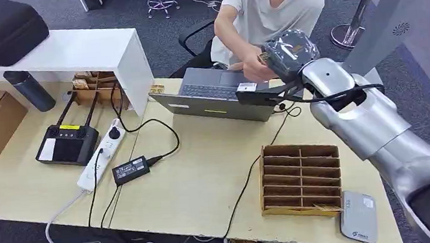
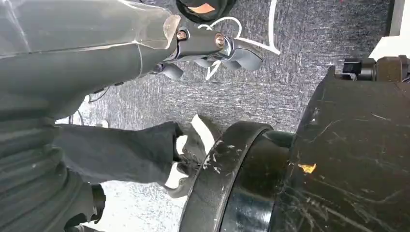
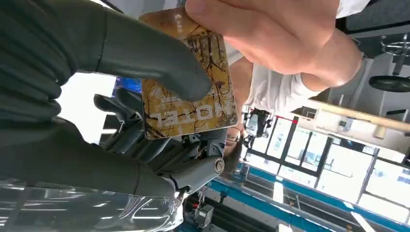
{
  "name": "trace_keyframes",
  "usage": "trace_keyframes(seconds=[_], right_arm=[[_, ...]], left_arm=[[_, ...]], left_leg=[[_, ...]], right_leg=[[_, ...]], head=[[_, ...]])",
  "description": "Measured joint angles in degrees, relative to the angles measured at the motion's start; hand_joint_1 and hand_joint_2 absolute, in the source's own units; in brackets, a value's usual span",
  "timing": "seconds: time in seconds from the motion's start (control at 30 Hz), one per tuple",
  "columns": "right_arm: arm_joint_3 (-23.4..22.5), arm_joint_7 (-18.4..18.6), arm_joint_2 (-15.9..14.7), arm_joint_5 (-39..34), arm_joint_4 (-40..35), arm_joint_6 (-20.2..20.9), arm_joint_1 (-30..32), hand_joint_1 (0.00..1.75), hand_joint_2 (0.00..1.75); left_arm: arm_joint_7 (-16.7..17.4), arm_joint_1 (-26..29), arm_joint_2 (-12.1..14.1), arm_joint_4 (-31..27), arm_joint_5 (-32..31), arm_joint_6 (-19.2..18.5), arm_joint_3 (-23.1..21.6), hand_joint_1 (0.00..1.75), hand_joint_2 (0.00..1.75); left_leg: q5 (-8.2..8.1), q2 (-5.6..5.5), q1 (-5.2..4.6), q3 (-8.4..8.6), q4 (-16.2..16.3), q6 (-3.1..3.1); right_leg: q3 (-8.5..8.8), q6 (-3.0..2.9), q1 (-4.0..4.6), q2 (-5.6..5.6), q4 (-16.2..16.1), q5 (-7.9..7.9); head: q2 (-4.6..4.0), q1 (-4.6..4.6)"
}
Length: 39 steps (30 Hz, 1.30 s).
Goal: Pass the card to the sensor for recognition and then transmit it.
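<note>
Thumb and fingers of the right hand (image 3: 145, 121) pinched the card (image 3: 191, 92), raised over the laptop (image 1: 216, 95). A person's hand (image 3: 270, 36) already gripped its far edge. Two grips risked bending it or letting it drop. The left hand (image 2: 212, 50) hung wide open, holding nothing.

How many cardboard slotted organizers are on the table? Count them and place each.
2: one cardboard organizer at the table's near right beside the card reader; another under the white shelf, partly hidden. More may be concealed there.
</note>
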Motion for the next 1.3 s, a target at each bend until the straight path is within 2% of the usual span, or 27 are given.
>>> trace_keyframes(seconds=[0.33, 0.37, 0.57, 1.1, 1.3], right_arm=[[0.87, -0.15, 0.50, 0.00, 0.00, 0.50, 0.07, 1.75, 1.75], [0.94, -0.17, 0.52, 0.00, 0.00, 0.48, 0.07, 0.00, 1.75], [1.01, -0.17, 0.55, -0.39, 0.00, 0.52, 0.07, 0.00, 1.75], [1.09, -0.57, 0.52, -1.01, 0.04, 0.37, 0.34, 0.00, 1.75], [1.27, -1.16, -1.48, -1.94, -4.25, 0.24, 1.94, 0.00, 1.75]], left_arm=[[0.00, 0.01, 0.00, -0.04, 0.02, -0.22, 0.39, 0.00, 1.75], [0.00, 0.02, 0.00, -0.07, 0.00, -0.22, 0.42, 0.00, 1.75], [-0.09, 0.10, 0.02, -0.13, 0.00, -1.38, 0.83, 0.00, 1.75], [-0.11, 0.55, -0.04, -0.15, 0.00, -0.48, 1.66, 0.00, 1.75], [-0.22, 1.11, -0.04, -0.15, 0.00, -0.35, 3.02, 0.00, 1.75]], left_leg=[[0.00, -0.01, 0.00, -0.02, 0.00, 0.00], [0.00, -0.01, 0.00, -0.03, 0.00, 0.00], [0.00, 0.00, 0.00, -0.02, 0.00, 0.00], [0.01, 0.00, 0.00, -0.01, 0.01, -0.01], [0.00, 0.00, -0.01, -0.01, 0.01, -0.01]], right_leg=[[-0.01, 0.00, 0.00, -0.01, -0.01, 0.00], [-0.01, 0.00, 0.00, -0.01, -0.01, 0.00], [-0.02, 0.00, 0.00, 0.00, 0.00, 0.00], [-0.04, -0.01, 0.00, 0.00, -0.01, 0.01], [-0.06, -0.01, 0.00, 0.00, -0.02, 0.01]], head=[[0.00, 0.00], [0.00, 0.00], [0.00, 0.00], [0.00, 0.00], [0.00, 0.00]])
